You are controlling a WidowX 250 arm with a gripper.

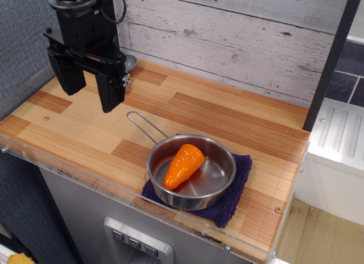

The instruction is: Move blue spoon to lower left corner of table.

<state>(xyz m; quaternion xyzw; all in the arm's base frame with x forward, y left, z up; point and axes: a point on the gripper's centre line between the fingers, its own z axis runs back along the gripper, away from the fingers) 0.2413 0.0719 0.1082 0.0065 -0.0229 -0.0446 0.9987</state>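
Observation:
My black gripper (pixel 91 99) hangs over the far left part of the wooden table (pixel 227 113). Its two fingers stand apart and hold nothing, so it is open. Just behind its right side, by the back wall, a small rounded grey-blue piece (pixel 130 62) pokes out; it looks like the end of the blue spoon. The gripper body hides the rest of the spoon. The fingertips do not touch the table.
A steel pan (pixel 213 178) with a wire handle (pixel 145 126) sits on a purple cloth (pixel 239 184) at the front middle, holding an orange plastic carrot (pixel 183 164). A clear acrylic strip (pixel 85 176) runs along the front edge. A plank wall stands behind.

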